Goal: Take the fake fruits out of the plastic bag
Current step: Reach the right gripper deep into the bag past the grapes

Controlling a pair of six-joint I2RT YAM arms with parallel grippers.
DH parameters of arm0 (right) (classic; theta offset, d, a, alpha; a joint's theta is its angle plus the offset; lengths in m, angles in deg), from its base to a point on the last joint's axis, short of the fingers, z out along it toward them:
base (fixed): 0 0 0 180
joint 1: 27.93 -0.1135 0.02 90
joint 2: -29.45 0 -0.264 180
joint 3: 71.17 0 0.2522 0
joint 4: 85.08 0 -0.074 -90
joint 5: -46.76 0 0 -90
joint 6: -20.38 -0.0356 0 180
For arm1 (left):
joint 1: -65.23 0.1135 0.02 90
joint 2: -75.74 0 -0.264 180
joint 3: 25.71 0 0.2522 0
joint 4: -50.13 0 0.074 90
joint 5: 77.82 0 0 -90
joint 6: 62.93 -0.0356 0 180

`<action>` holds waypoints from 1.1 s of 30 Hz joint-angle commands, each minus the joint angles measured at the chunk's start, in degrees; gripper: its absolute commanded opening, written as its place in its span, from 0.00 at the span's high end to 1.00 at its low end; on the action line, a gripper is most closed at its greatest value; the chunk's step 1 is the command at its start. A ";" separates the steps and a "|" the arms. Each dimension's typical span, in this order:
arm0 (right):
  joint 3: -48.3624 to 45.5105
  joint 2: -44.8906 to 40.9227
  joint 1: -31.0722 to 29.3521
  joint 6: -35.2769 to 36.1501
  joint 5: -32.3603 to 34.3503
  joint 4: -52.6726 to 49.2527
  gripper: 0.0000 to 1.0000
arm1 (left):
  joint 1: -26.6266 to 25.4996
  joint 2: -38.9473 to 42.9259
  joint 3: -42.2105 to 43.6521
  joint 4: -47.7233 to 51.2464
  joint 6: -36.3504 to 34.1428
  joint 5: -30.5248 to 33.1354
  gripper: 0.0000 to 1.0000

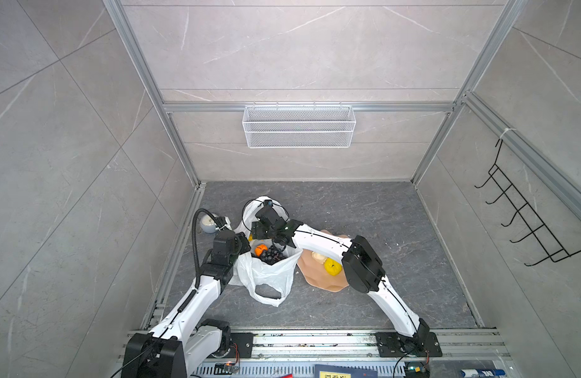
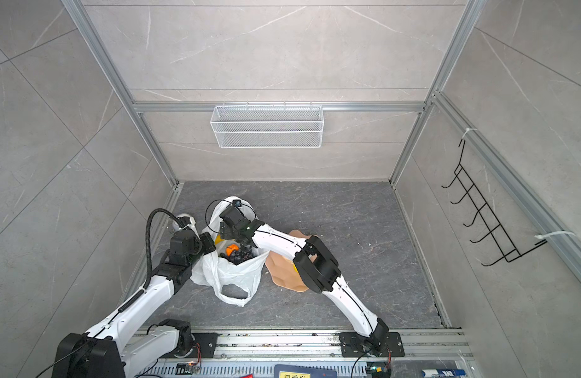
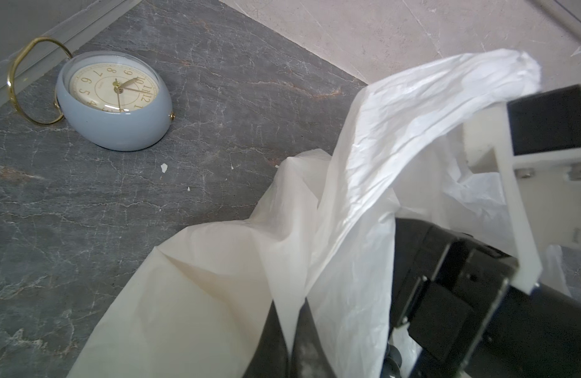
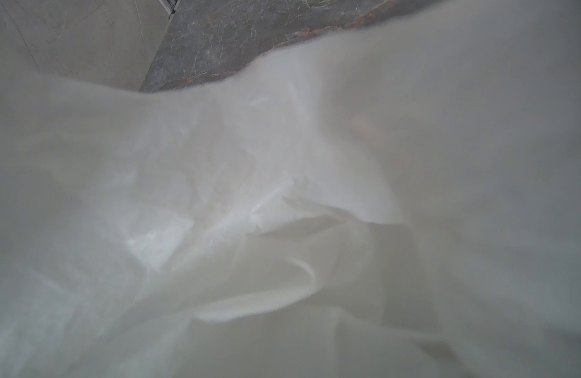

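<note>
1. The plastic bag [image 1: 266,278], thin crinkled white film, stood open on the dark table [image 1: 364,212], left of centre and near the robot.
2. The left gripper [image 1: 244,243] was pinched together on the bag's left rim. Its wrist view showed film caught between its fingers [image 3: 266,353].
3. The right gripper [image 1: 276,243] reached across into the bag's mouth. Film filled its wrist view, so whether its jaws were apart could not be told.
4. Of the fake fruits, an orange [image 1: 260,250] lay inside the bag, touching a dark grape bunch [image 1: 272,258]. A yellow piece [image 1: 332,266] and a cream piece [image 1: 318,257] sat on the pink plate [image 1: 315,279], just right of the bag.
5. The fruits looked light, hard and smooth. The orange would likely slip unless gripped across its middle, while the bumpy grapes offered surer purchase.
6. The bag looked limp and prone to snag or collapse, so its rim probably needed holding.
</note>
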 commanded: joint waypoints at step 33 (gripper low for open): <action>-7.63 2.51 0.94 -5.37 -2.35 24.03 0.15 | 2.64 -17.79 -13.81 11.23 -1.89 4.52 0.13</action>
